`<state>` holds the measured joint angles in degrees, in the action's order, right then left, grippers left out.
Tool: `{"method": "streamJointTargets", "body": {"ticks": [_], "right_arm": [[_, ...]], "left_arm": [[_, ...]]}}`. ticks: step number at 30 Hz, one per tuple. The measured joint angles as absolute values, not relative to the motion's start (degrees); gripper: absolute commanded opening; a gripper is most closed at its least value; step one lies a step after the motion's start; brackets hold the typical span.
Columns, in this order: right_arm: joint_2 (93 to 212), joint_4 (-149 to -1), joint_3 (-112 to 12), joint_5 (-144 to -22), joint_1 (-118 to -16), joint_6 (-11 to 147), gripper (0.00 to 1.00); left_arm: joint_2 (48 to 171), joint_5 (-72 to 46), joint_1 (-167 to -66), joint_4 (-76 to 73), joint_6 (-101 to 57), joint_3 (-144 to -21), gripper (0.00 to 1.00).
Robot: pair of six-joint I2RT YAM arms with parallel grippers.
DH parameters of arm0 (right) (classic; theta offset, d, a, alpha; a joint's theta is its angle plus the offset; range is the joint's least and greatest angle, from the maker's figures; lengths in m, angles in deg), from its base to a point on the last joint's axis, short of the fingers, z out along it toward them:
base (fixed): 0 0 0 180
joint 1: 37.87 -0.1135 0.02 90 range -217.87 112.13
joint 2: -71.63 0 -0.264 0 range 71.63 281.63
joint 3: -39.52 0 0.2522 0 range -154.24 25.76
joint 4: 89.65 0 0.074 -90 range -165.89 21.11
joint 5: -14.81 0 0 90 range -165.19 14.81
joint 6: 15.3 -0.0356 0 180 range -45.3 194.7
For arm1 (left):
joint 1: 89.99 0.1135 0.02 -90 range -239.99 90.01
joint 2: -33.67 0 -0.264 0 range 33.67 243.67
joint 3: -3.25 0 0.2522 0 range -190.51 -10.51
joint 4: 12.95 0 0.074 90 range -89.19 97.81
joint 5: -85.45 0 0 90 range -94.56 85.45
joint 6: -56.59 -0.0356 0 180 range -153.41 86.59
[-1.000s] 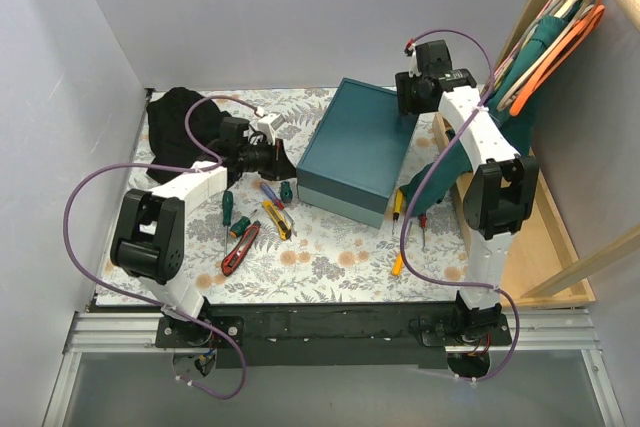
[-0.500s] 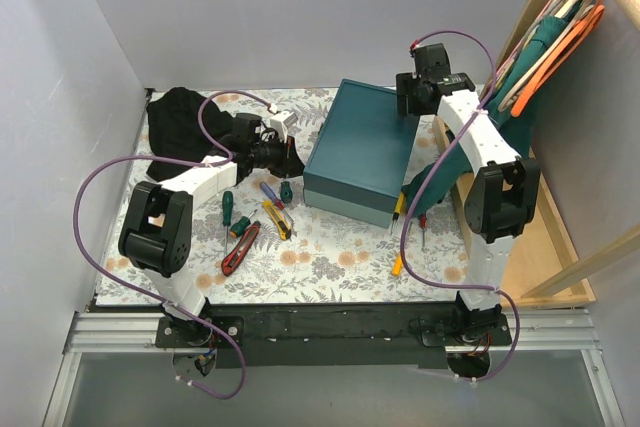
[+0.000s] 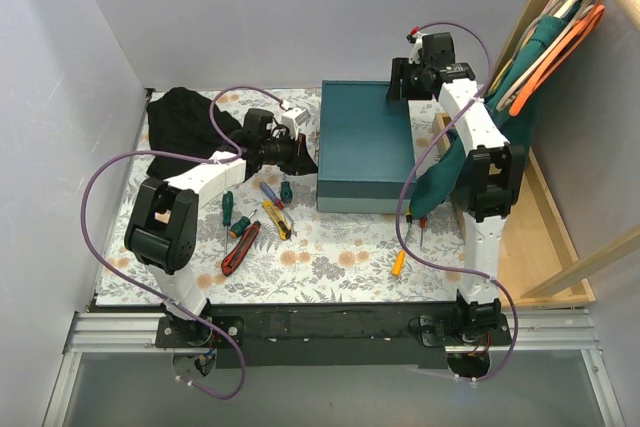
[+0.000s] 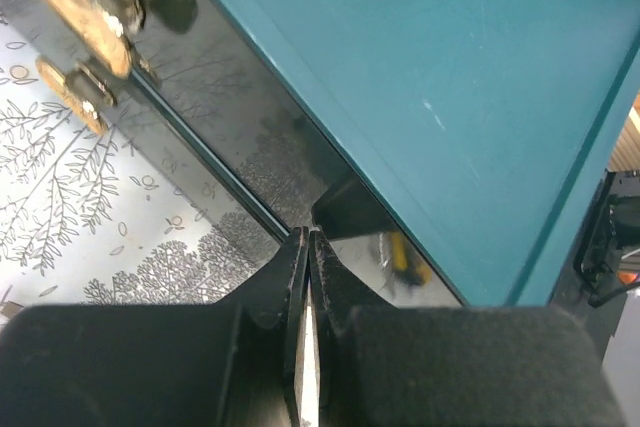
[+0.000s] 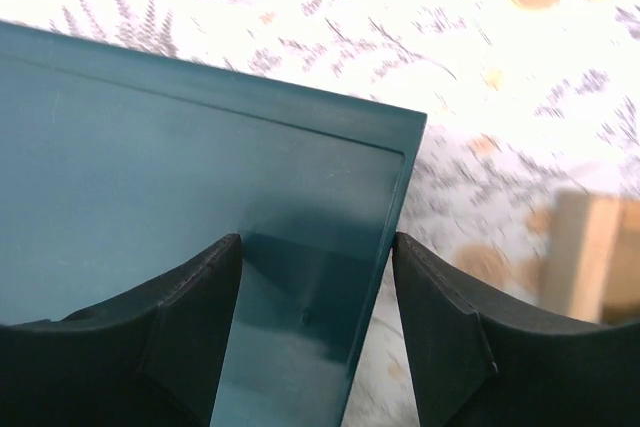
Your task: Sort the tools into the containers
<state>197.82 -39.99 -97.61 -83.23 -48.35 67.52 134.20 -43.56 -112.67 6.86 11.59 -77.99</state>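
Pale lilac-grey walls (image 3: 250, 7) close the upper frame and left side under even light. A floral-patterned tabletop (image 3: 340, 252) fills the centre, a black cloth (image 3: 178, 125) at its upper left. A wooden rack (image 3: 556, 247) with orange hangers (image 3: 562, 45) stands at right; an aluminium rail (image 3: 110, 332) crosses the bottom

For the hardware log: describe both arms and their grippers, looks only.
The left arm and right arm are alike: white boxy links between chunky black rounded joint housings, on a shared black base rail. A thin purple cable loops loosely along each. The left gripper and right gripper have matte black, wedge-shaped fingers. No markings are legible.
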Motion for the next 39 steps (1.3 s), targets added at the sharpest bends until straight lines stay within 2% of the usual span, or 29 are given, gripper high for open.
{"method": "streamJointTargets", "body": {"ticks": [12, 17, 20, 29, 39], "right_arm": [[205.99, -44.84, -107.64, -83.62, -50.52, 66.74, 0.75], [205.01, -46.11, -106.31, -81.72, -50.91, 68.13, 0.74], [200.94, -46.02, -101.76, -80.49, -51.41, 69.12, 0.74], [179.13, -53.65, -83.47, -77.04, -56.51, 74.56, 0.73], [175.94, -53.8, -70.72, -78.13, -61.4, 75.89, 0.72]], "left_arm": [[138.92, -38.33, -112.73, 5.5, 14.38, -82.95, 0.0], [139.14, -35.17, -112.4, 8.43, 13.77, -86.76, 0.57], [138.99, -33.66, -111.47, 12.87, 13.46, -89.01, 0.69], [136.74, -26.34, -110.77, 16.71, 16.48, -89.23, 0.7], [137.33, -21.37, -110.77, 10.53, 23.87, -89.23, 0.68]]}}
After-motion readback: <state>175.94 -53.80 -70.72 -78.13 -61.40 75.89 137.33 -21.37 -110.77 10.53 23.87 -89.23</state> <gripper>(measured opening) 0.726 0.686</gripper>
